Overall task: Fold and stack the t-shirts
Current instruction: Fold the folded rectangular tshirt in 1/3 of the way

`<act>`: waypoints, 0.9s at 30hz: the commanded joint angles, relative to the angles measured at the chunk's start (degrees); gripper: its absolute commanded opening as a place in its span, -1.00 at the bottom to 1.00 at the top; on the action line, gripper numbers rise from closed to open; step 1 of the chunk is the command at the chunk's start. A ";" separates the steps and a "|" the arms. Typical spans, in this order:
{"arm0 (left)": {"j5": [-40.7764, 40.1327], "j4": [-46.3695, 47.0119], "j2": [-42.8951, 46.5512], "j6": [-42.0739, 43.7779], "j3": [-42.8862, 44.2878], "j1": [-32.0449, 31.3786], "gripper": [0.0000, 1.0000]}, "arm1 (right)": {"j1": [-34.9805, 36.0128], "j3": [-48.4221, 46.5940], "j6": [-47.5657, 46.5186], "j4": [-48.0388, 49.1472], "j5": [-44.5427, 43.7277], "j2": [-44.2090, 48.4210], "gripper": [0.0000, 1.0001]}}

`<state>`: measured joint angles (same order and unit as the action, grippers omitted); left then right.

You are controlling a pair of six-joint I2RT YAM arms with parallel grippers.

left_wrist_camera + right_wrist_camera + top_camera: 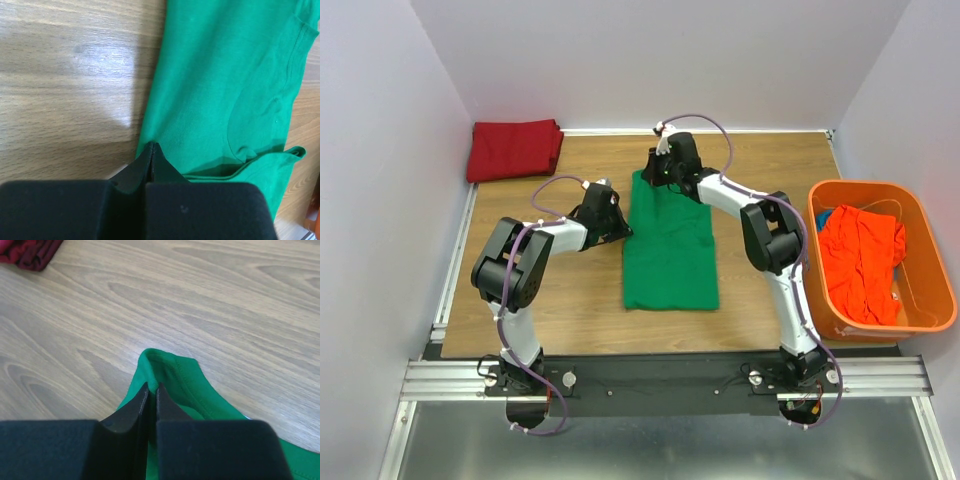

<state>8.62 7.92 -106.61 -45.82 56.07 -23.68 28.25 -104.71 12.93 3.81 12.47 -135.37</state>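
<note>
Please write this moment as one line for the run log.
left end effector: shut on green t-shirt left edge | right end effector: pinching its far edge | dark red t-shirt: folded, far-left

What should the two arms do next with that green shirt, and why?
Probably lift a little and carry the far end toward the near end. The green t-shirt lies flat as a long strip, the right jaws look pinched on its far corner, and the left jaws are shut on its side edge.
</note>
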 commanded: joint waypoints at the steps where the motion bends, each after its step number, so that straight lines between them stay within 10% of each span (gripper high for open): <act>1: 0.17 -0.01 -0.62 -0.32 -1.23 0.30 -1.00 | 0.40 2.84 1.13 3.83 -4.64 2.74 -0.74; 8: 0.43 0.16 -0.62 -0.32 -1.05 0.30 -1.00 | 0.40 3.72 2.10 3.83 -6.49 1.51 -0.73; 27: 0.69 -3.79 2.54 2.23 8.95 0.48 -1.00 | 0.31 7.06 3.07 0.86 -14.92 9.68 0.23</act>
<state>8.67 6.26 -106.48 -45.41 61.56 -23.62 28.42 -97.89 15.68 5.87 2.59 -130.98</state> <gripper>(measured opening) 0.004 0.588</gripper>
